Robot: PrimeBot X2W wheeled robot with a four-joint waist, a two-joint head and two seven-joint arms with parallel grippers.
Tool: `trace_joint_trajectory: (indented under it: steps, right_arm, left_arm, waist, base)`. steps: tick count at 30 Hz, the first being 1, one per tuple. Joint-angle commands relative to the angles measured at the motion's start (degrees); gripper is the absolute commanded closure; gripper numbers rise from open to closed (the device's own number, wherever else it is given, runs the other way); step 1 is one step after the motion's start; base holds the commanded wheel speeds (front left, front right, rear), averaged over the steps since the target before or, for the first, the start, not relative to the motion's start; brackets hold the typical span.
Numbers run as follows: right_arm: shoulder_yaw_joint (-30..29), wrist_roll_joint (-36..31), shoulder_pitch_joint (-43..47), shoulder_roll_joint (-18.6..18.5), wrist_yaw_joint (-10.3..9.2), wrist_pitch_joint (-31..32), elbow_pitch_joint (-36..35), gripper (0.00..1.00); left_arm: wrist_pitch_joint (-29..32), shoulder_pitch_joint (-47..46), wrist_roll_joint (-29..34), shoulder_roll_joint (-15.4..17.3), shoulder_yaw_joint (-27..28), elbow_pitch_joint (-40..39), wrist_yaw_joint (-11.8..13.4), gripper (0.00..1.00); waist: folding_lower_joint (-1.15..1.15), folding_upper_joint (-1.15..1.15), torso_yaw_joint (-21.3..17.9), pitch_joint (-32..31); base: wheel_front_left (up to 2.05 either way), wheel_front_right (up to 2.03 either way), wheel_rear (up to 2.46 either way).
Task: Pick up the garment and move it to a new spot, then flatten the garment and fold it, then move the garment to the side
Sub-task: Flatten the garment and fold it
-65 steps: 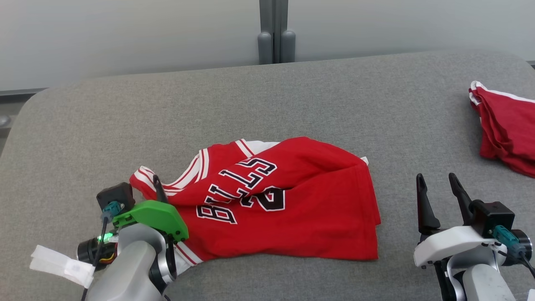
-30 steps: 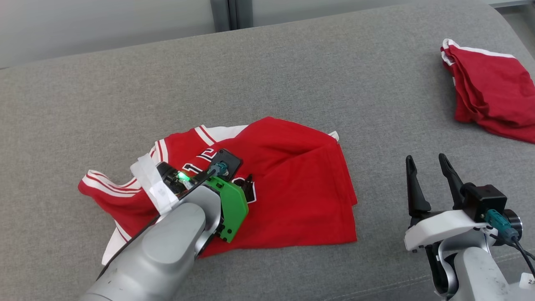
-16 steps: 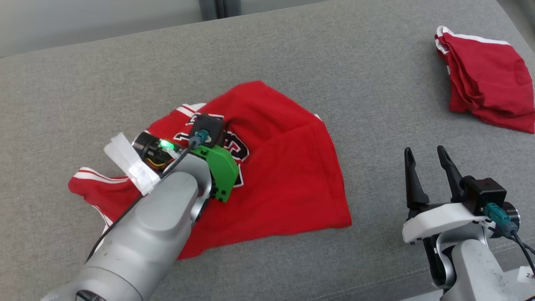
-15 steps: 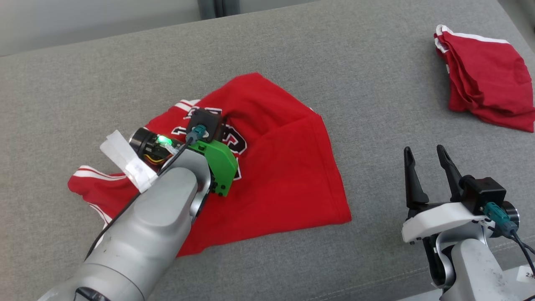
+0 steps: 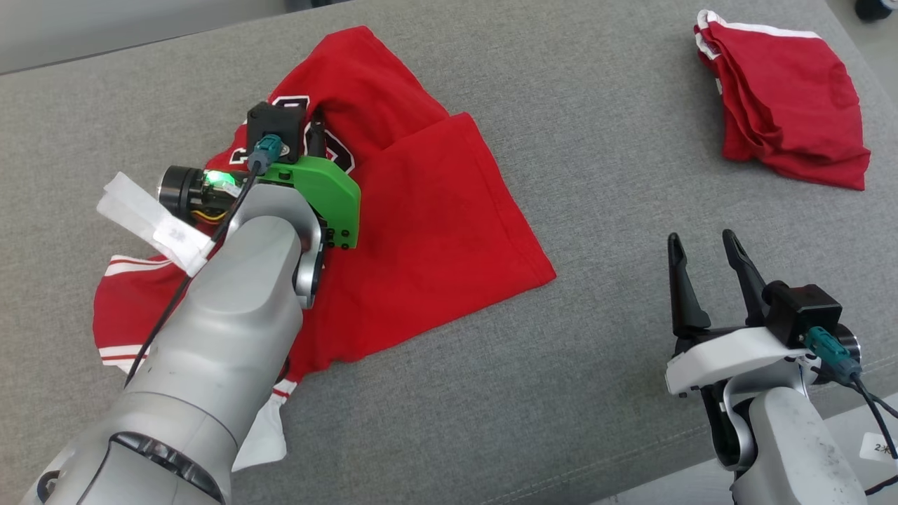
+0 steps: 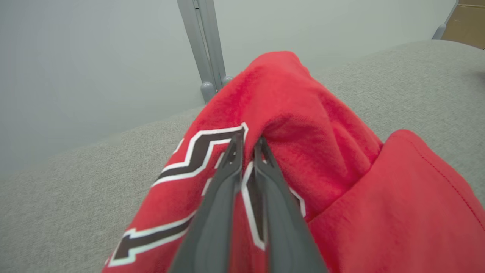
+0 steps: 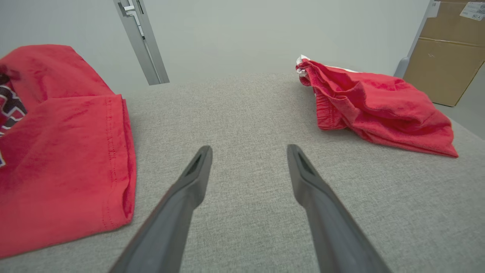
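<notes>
From about 7 o'clock of the head view, the left arm's pale forearm (image 5: 231, 315) is stretched toward 11 o'clock over the red jersey (image 5: 435, 224). The left gripper (image 6: 249, 143) is narrowed to a slit. A fold of the red jersey beside its black-and-white lettering is pinched between the fingers and drawn up into a peak above the grey padded surface (image 5: 596, 175). The rest of the red jersey is spread on that surface from 8 to 11 o'clock, one hem corner pointing toward 4 o'clock. At 4 o'clock the right gripper (image 5: 701, 238) is held with its fingers spread wide and nothing between them, well apart from the red jersey. At 2 o'clock a second red garment (image 5: 786, 119) is laid crumpled near the surface's edge.
</notes>
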Motion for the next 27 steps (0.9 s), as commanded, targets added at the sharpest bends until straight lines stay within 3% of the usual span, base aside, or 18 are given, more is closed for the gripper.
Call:
trace_joint_trajectory:
  steps: [1,7,12,21,27]
  right_arm:
    - [-0.3,0.3,-0.6,-0.1,-0.09,-0.3,0.2,0.0]
    - [-1.4,-0.2,0.0,-0.1,-0.09,-0.6,-0.5,0.0]
    - [-2.5,-1.2,1.3,-0.1,-0.09,-0.5,-1.0,0.0]
    - [-3.1,-3.2,3.5,-0.1,-0.09,-0.3,-1.8,0.0]
    - [-1.8,-3.9,5.3,-0.1,-0.09,0.5,-2.1,0.0]
  left_arm:
    - [-0.6,-1.2,-0.5,0.1,0.5,0.4,0.2,0.0]
    - [-1.5,-0.5,-1.3,0.7,2.6,-0.8,-0.8,0.0]
    - [-1.4,3.4,0.4,3.0,6.1,-8.6,-1.2,0.0]
    - [-1.4,21.9,5.2,5.1,14.7,-27.3,0.0,0.0]
    - [-1.4,35.6,8.8,4.2,20.1,-37.5,-0.1,0.0]
  waist:
    - [0.0,0.0,0.2,0.1]
    - [0.0,0.0,2.5,-1.0]
    - [0.0,0.0,5.4,-3.5]
    - [0.0,0.0,11.0,-9.7]
    - [0.0,0.0,13.6,-13.4]
  base:
    - [0.0,0.0,0.0]
    - [0.0,0.0,0.0]
    - [0.0,0.0,0.0]
    - [0.0,0.0,0.0]
    - [0.0,0.0,0.0]
